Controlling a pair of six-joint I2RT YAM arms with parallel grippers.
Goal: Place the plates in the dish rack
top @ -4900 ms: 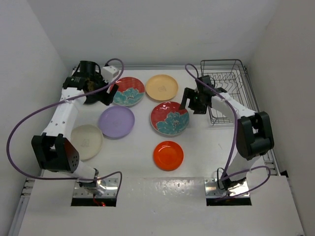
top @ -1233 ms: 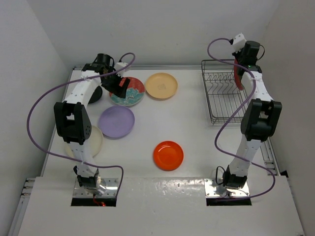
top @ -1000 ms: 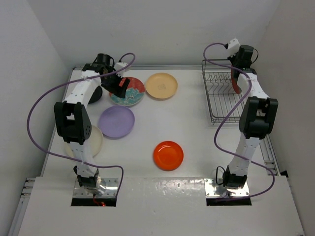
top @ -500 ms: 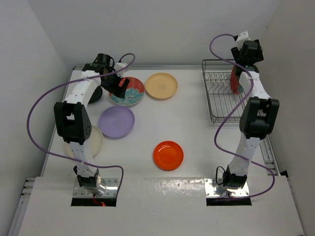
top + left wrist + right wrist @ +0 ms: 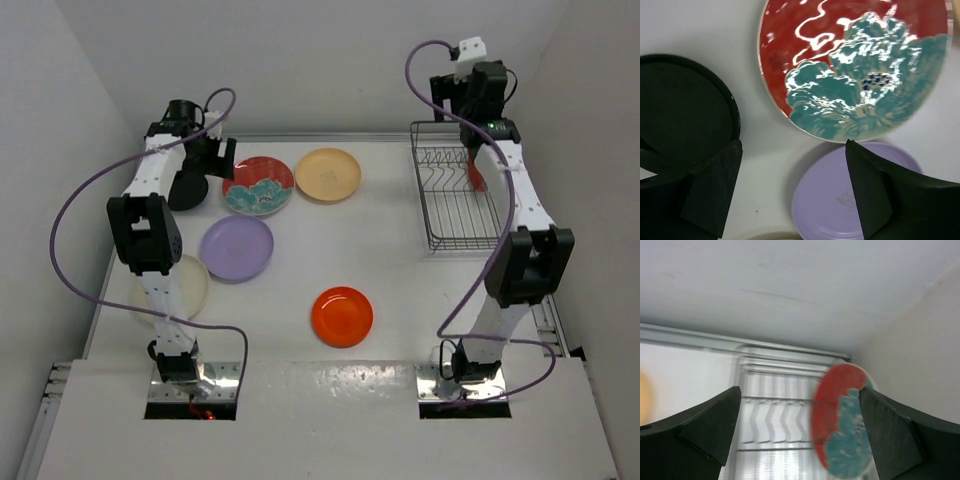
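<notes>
Seen from above, a white table (image 5: 400, 280) carries a grey wire dish rack (image 5: 440, 215) at the upper right. One red plate with teal flowers (image 5: 479, 172) stands on edge in the rack's right side. The right jaws hang high above it, spread wide and holding nothing. In the right wrist view that plate (image 5: 842, 422) looks blurred, and whether it sits between two dividers cannot be told. If it does not, it may tip over or slide along the wires. At the upper left, the left jaws, also wide open and empty, hover over the gap between the black plate (image 5: 186, 188) and the second red plate (image 5: 259, 185), which lies flat on the table. Its low glossy rim gives little to pinch, so a finger could slip off, shove it into the tan-yellow plate (image 5: 328, 174) just beside it, or knock the black plate. The lavender plate (image 5: 236, 247), cream plate (image 5: 197, 287) and orange plate (image 5: 342, 315) lie flat lower down, not yet loaded.
</notes>
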